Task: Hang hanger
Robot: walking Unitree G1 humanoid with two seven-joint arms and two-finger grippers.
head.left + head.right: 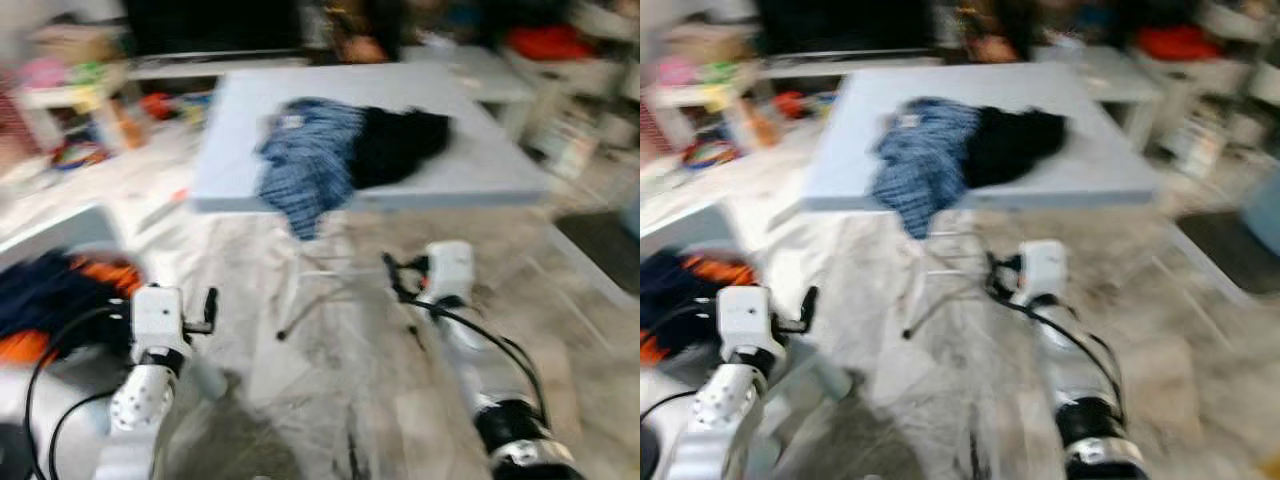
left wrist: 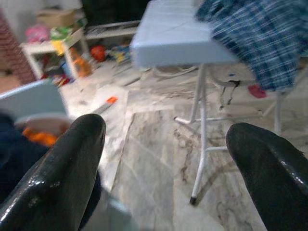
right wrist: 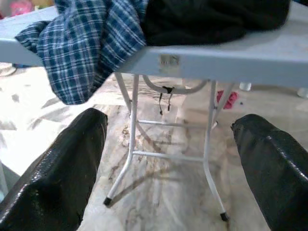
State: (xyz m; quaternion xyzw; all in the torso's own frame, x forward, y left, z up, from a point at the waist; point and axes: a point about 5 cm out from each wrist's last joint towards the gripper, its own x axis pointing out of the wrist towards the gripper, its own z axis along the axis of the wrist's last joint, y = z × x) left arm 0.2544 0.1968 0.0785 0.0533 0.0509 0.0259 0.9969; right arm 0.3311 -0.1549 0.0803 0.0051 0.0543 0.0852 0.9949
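Note:
A light grey folding table [image 1: 480, 160] stands just ahead of me. On it lie a crumpled blue plaid shirt [image 1: 305, 160], which hangs over the near edge, and a black garment [image 1: 400, 140] beside it. My left gripper [image 2: 166, 130] is held low at the left, short of the table, open with nothing between its fingers. My right gripper [image 3: 172, 120] is closer to the table's near edge, below the clothes, also open and empty. The head views are blurred.
A grey bin [image 1: 70, 225] with dark blue and orange clothes sits at my left. Thin white table legs [image 3: 130, 144] stand on the marble floor ahead. Toys and a small white table [image 1: 80, 95] clutter the back left, with shelves [image 1: 560, 110] at the right.

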